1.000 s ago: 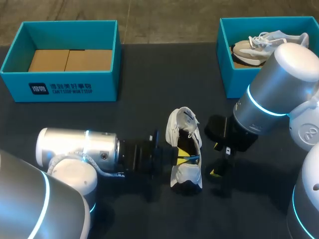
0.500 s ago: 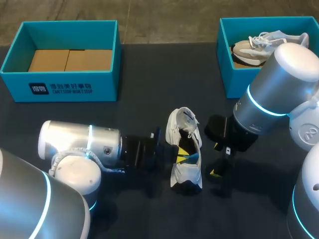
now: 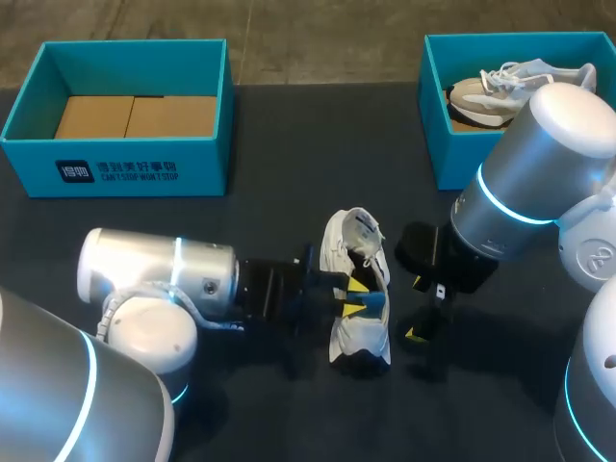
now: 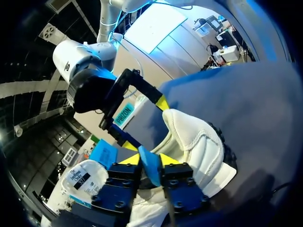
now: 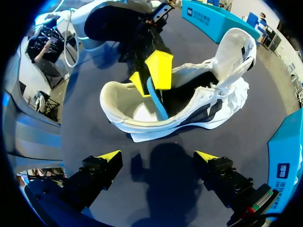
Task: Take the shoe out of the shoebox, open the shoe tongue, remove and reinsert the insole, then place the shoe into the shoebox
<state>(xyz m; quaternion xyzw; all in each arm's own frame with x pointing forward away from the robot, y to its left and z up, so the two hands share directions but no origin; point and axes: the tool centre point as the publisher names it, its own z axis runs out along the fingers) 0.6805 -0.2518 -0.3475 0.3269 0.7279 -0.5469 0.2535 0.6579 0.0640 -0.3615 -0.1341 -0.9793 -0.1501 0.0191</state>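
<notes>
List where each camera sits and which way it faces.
Head view: above and behind the table, looking down; left gripper is in the white shoe, right gripper beside it.
Left wrist view: on the left wrist, looking along its own gripper, shut on the blue insole.
Right wrist view: on the right wrist, facing the shoe's side; its own open gripper shows.
Both wrist views share shoe, insole and left gripper.

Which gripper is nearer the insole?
Left. The left gripper pinches the insole inside the shoe; the right gripper hangs open beside the shoe, apart from it.
</notes>
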